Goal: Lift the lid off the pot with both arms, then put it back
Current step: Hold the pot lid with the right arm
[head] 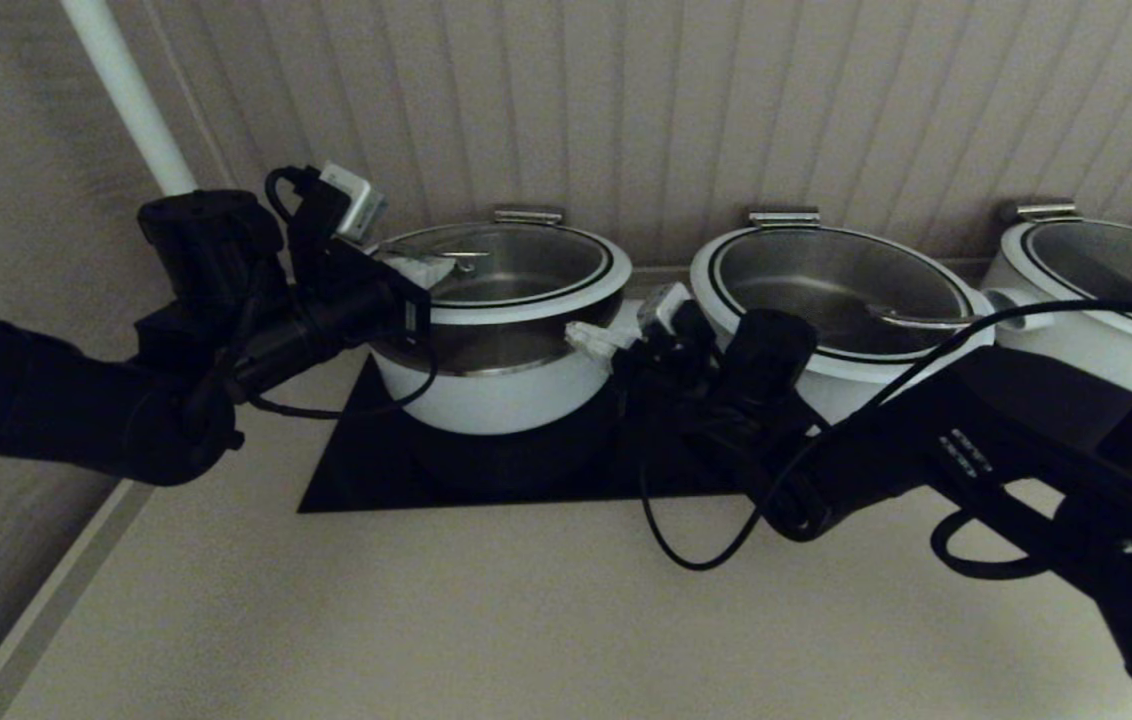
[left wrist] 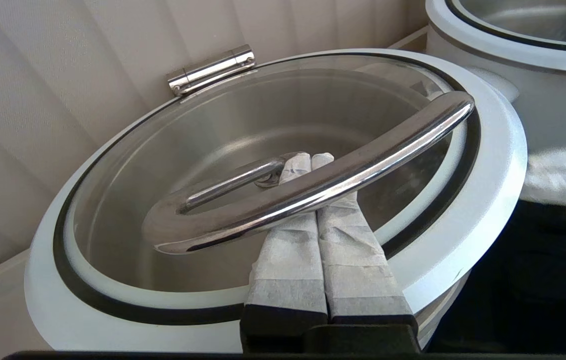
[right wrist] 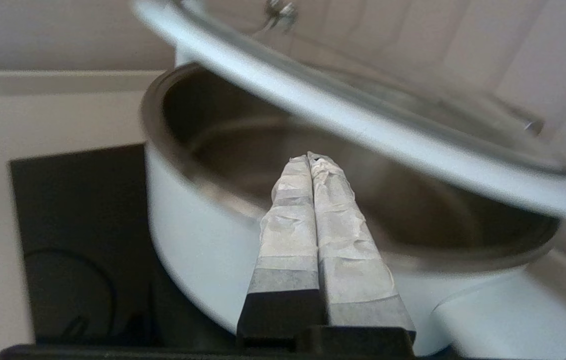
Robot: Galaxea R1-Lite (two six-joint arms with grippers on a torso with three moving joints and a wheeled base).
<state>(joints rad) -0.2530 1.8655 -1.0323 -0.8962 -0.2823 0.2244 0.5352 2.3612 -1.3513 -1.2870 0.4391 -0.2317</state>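
We count three white steel-lined pots; the deepest pot (head: 486,385) sits on a black mat (head: 366,470) by the panelled wall. Its white-rimmed glass lid (head: 516,285) hangs tilted above it. Left gripper (left wrist: 308,162), fingers together, is hooked under the lid's steel handle (left wrist: 313,187). Right gripper (right wrist: 310,160), also closed, sits under the lid's rim.

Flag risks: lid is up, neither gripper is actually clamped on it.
1. The round glass lid with white rim only rests on the left gripper, whose shut fingers are hooked under its arched steel handle; it could slide off.
2. The shut right gripper is below the rim but not propping it, and the lid could tip onto the deep white pot.
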